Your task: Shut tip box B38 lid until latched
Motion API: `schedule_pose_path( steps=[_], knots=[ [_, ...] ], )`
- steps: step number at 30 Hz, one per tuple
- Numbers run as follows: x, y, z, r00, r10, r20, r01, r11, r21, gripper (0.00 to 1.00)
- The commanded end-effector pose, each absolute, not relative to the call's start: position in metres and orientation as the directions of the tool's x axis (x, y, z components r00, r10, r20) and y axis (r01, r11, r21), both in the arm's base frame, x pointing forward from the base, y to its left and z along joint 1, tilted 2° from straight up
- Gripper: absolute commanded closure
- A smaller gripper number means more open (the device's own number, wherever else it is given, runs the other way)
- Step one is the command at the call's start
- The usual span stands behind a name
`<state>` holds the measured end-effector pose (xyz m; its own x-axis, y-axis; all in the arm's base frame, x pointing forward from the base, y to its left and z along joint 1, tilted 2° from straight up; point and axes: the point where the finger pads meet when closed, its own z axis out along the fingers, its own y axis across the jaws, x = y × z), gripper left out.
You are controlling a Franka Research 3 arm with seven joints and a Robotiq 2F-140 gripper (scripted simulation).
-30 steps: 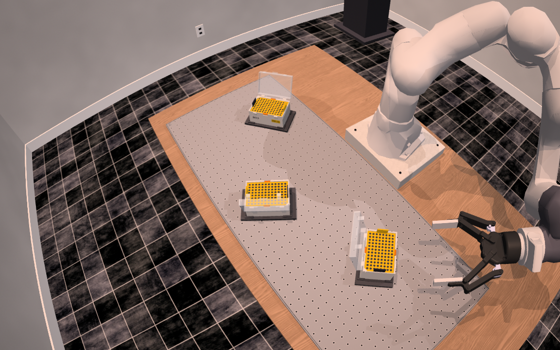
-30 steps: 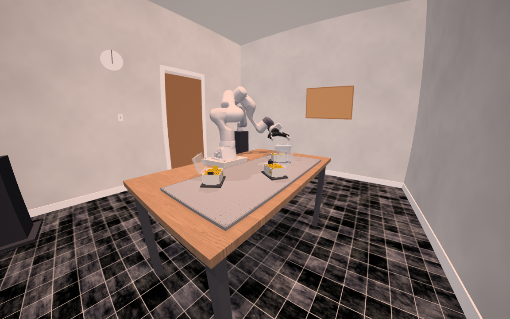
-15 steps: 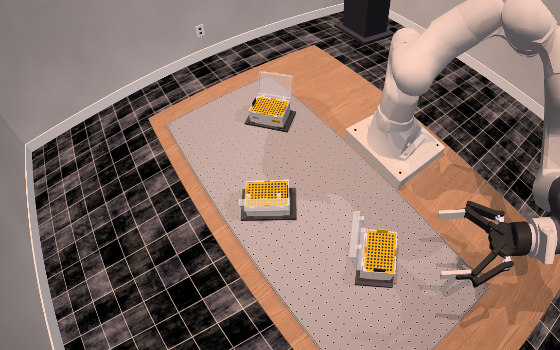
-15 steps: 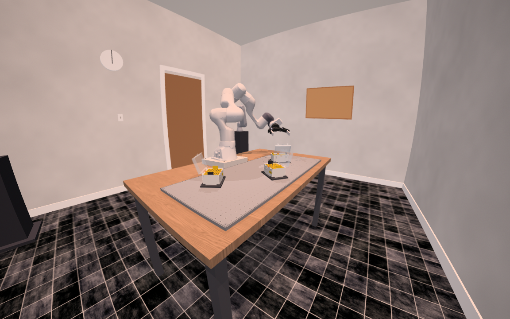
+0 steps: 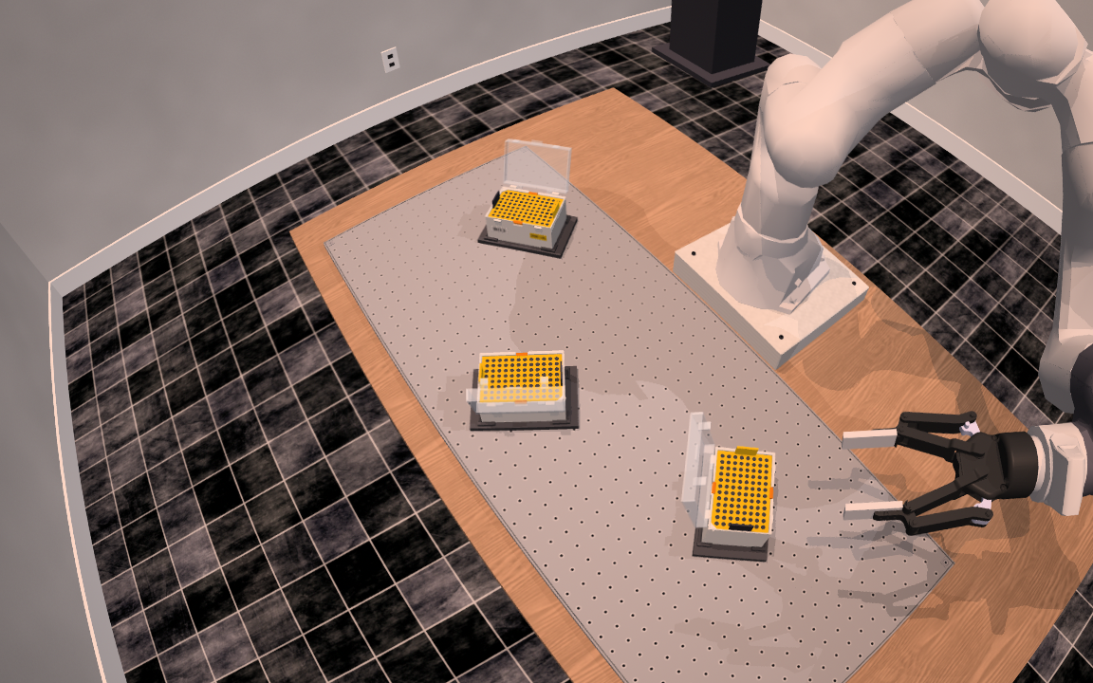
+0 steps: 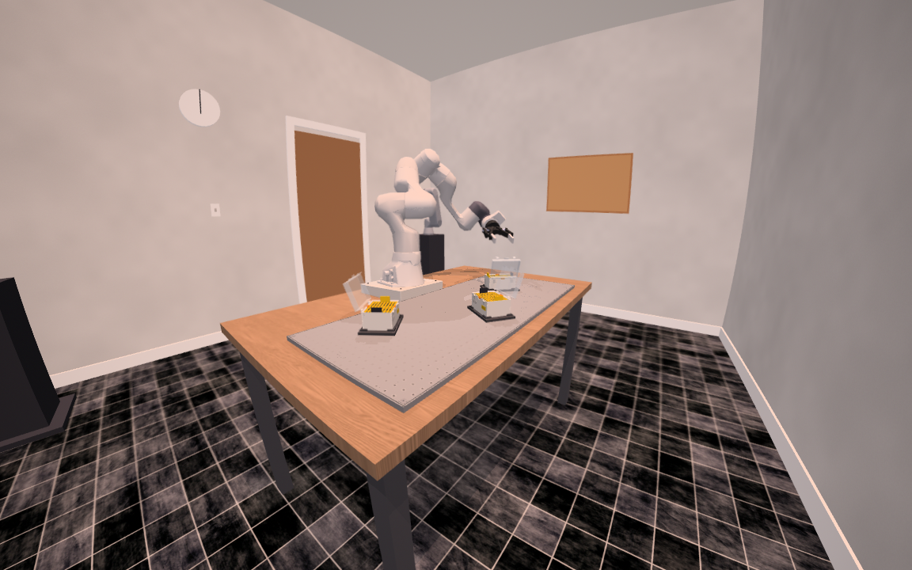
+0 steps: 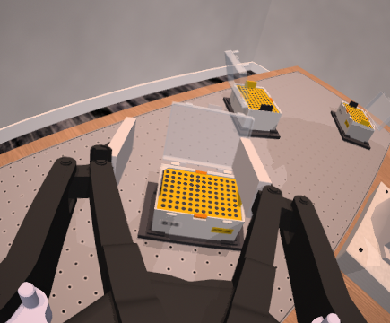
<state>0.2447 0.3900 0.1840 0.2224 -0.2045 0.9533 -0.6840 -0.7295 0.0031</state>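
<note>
Three white tip boxes with yellow inserts sit on dark holder plates on the grey perforated board. The nearest box shows in the wrist view with its front wall and two stickers facing me; the ID is too small to read. Its clear lid stands open behind it. The middle box and the far box also have their lids up. My gripper hovers in the air near the board's end, apart from the nearest box and pointing at its front. Its fingers stand partly apart with nothing between them.
My arm's base stands on the wooden table beside the board. The perforated board lies below my gripper's fingers. From the exterior view the gripper hangs well above the nearest box.
</note>
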Motion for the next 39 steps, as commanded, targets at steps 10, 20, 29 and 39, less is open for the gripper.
schedule_pose_path(
  steps=[10,20,29,39],
  knots=[
    [0.245,0.389,0.185,0.225,-0.196,0.954,-0.683,-0.731,0.011,1.00],
    [0.273,0.360,0.183,0.172,-0.240,0.955,-0.851,-0.525,0.022,1.00],
    [0.304,0.328,0.182,0.171,-0.240,0.955,-0.853,-0.522,0.022,1.00],
    [0.330,0.302,0.180,0.171,-0.240,0.955,-0.853,-0.522,0.022,1.00]
  ],
)
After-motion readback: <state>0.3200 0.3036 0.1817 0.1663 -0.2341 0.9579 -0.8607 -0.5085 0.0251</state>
